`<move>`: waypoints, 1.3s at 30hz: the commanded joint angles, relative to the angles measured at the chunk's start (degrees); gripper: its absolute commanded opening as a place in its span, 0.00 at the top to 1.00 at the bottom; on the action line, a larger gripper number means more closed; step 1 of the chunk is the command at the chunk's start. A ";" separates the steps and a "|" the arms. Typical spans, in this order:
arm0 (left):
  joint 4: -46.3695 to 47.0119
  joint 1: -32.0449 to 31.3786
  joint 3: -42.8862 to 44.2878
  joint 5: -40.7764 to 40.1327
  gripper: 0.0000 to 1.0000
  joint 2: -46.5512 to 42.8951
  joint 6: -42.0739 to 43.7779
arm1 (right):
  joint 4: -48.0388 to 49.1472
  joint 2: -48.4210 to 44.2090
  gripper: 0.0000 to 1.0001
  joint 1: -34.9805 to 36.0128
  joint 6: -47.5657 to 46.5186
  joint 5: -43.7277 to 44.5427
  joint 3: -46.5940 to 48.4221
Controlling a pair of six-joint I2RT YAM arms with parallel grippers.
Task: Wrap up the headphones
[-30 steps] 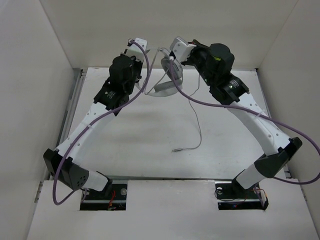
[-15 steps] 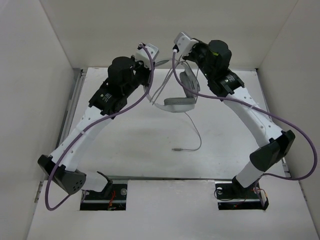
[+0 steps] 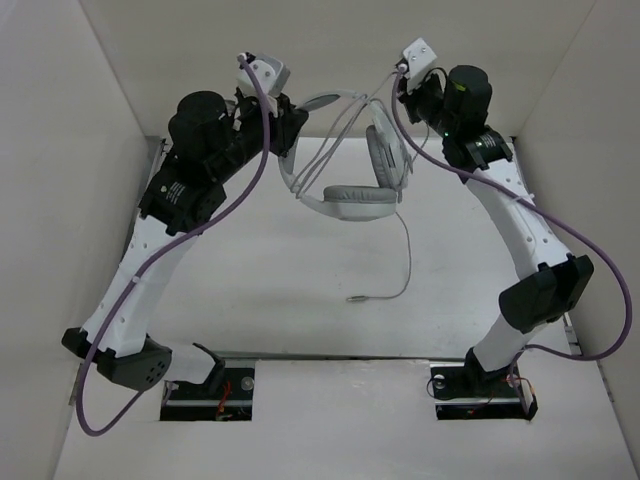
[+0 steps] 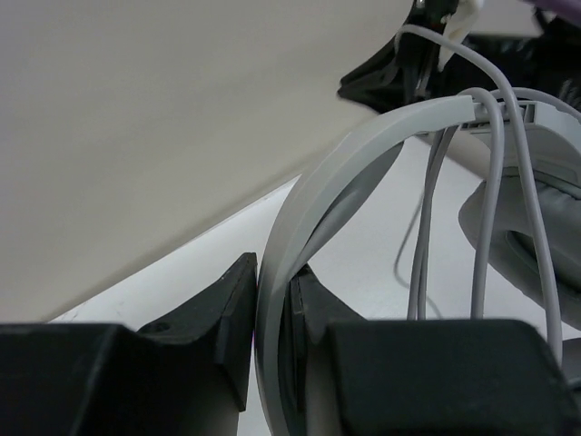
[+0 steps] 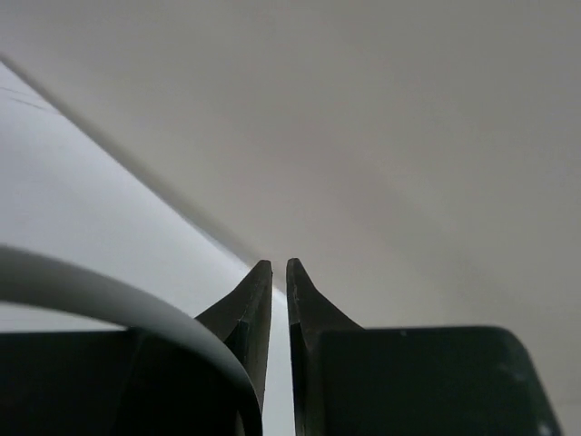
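Reaching high, your left gripper [image 4: 272, 309] pinches the headphones [image 3: 345, 195] by the headband; the raised right gripper [image 5: 280, 277] shows fingers nearly together, holding nothing.

Headphones up off the table, cord trailing.
I see the white headphones [image 3: 345, 165] hanging in the air, headband [image 4: 318, 195] arched, grey ear cups low, thin grey cord [image 3: 405, 255] looped across the band and trailing onto the table.

**Robot test cell, lab setup**

Two arms bolted at the near edge of a bare white tabletop [image 3: 300, 270], boxed in by plain white panel walls [image 3: 60, 150]. Purple cables [image 3: 600, 300] run loose, base electronics exposed. No household or shop items except the headphones.
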 commanded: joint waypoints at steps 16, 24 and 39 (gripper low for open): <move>10.32 7.39 23.91 7.70 1.00 7.31 -29.87 | 32.75 0.38 0.70 7.78 65.79 -42.63 -21.79; 11.64 8.63 30.68 1.65 1.00 10.92 -31.29 | 56.48 4.25 0.62 16.21 87.60 -47.56 -28.29; 14.80 9.51 32.53 -21.72 1.00 12.85 -19.08 | 55.74 9.00 0.62 30.28 86.58 -52.04 -27.87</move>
